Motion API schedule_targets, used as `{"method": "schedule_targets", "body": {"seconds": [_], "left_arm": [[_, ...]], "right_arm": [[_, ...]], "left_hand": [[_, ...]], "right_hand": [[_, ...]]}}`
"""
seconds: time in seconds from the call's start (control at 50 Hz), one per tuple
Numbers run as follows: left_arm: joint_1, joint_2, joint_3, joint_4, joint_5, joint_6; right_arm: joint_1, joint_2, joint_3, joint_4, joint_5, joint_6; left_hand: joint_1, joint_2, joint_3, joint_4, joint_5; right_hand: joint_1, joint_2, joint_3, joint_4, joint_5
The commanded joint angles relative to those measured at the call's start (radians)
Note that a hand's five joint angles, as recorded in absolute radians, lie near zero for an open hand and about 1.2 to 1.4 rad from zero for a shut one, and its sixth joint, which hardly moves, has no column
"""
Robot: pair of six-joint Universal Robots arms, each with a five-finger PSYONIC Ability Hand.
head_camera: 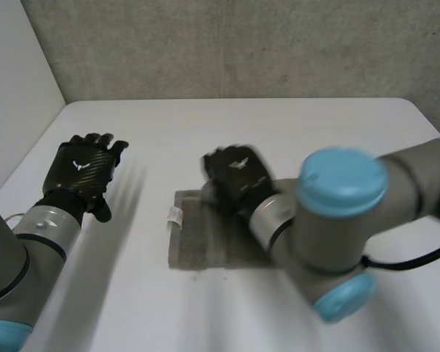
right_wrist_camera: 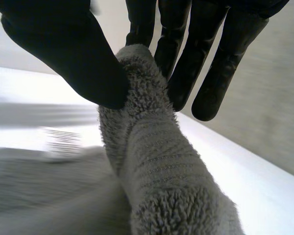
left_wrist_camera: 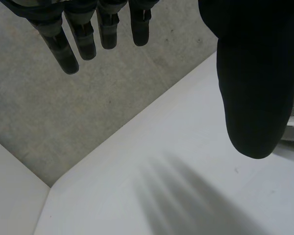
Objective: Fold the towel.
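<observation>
Towel [head_camera: 205, 238] — grey, on tabletop [head_camera: 293, 125], right edge pinched between thumb and fingers of right hand [head_camera: 236, 176]. Left hand [head_camera: 84, 167] — straight-fingered, empty, well apart. Step: fold beginning, likely. Next: carry edge across to left side, release.

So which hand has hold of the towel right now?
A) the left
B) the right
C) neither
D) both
B: in its wrist view the right hand pinches a raised fold of the towel between thumb and fingers, while the left hand is open over bare table, apart from the towel.
</observation>
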State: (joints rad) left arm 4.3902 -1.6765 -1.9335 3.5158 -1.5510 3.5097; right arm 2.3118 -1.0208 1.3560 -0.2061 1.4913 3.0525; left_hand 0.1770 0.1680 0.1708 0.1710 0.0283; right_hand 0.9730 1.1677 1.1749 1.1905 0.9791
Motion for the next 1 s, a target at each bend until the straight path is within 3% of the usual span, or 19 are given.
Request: {"method": "schedule_targets", "body": {"seconds": [0.02,0.18,0.22,0.26,0.28,0.3,0.5,0.66,0.7,0.8,0.92,1.0], "left_arm": [[0.011,0.001,-0.013,0.0,0.0,0.0],[0.011,-0.002,-0.016,0.003,0.0,0.0],[0.008,-0.003,-0.013,0.005,0.0,0.0],[0.006,-0.006,-0.01,0.011,0.0,0.0],[-0.003,-0.009,-0.005,0.017,-0.001,0.0],[-0.009,-0.011,-0.002,0.022,-0.001,0.0],[-0.146,-0.023,0.073,0.035,-0.014,-0.098],[-0.282,-0.124,0.13,0.022,-0.04,-0.213],[-0.318,-0.163,0.142,0.022,-0.073,-0.212],[-0.38,-0.329,0.197,0.026,-0.23,-0.192],[-0.387,-0.407,0.228,0.029,-0.259,-0.178],[-0.391,-0.437,0.237,0.045,-0.256,-0.152]], "right_arm": [[0.155,0.082,0.028,-0.049,-0.022,-0.001],[0.178,0.113,0.052,-0.044,-0.023,-0.014],[0.173,0.11,0.054,-0.042,-0.022,-0.015],[0.166,0.084,0.06,-0.041,-0.019,-0.017],[0.166,0.084,0.06,-0.041,-0.019,-0.017],[0.164,0.055,0.063,-0.035,-0.016,-0.015],[-0.055,-0.114,0.181,0.047,-0.037,-0.012],[-0.287,-0.229,0.383,0.045,-0.135,-0.096],[-0.372,-0.245,0.467,0.034,-0.195,-0.18],[-0.446,-0.243,0.554,-0.03,-0.244,-0.289],[-0.459,-0.229,0.594,-0.099,-0.241,-0.336],[-0.463,-0.174,0.603,-0.153,-0.235,-0.342]], "left_hand": [[0.001,0.01,0.007,0.007,-0.025],[0.001,0.01,0.007,0.007,-0.025],[0.001,0.01,0.007,0.007,-0.025],[0.001,0.01,0.007,0.007,-0.025],[0.001,0.01,0.007,0.007,-0.025],[0.001,0.01,0.007,0.007,-0.025],[0.022,0.031,0.028,0.028,-0.004],[0.037,0.045,0.043,0.043,0.011],[0.037,0.045,0.043,0.043,0.011],[0.031,0.04,0.037,0.037,0.005],[0.025,0.034,0.031,0.031,-0.001],[0.025,0.034,0.031,0.031,-0.001]], "right_hand": [[0.423,0.229,0.221,0.206,0.243],[0.423,0.229,0.221,0.206,0.243],[0.28,0.086,0.079,0.063,0.1],[-0.617,-0.811,-0.818,-0.834,-0.797],[-0.621,-0.816,-0.823,-0.838,-0.801],[-0.798,-0.993,-1.0,-1.016,-0.979],[-0.798,-0.993,-1.0,-1.016,-0.979],[-0.785,-0.98,-0.987,-1.003,-0.966],[-0.683,-0.878,-0.885,-0.9,-0.864],[-0.472,-0.667,-0.674,-0.689,-0.652],[-0.318,-0.513,-0.52,-0.536,-0.499],[-0.082,-0.276,-0.284,-0.299,-0.262]]}}
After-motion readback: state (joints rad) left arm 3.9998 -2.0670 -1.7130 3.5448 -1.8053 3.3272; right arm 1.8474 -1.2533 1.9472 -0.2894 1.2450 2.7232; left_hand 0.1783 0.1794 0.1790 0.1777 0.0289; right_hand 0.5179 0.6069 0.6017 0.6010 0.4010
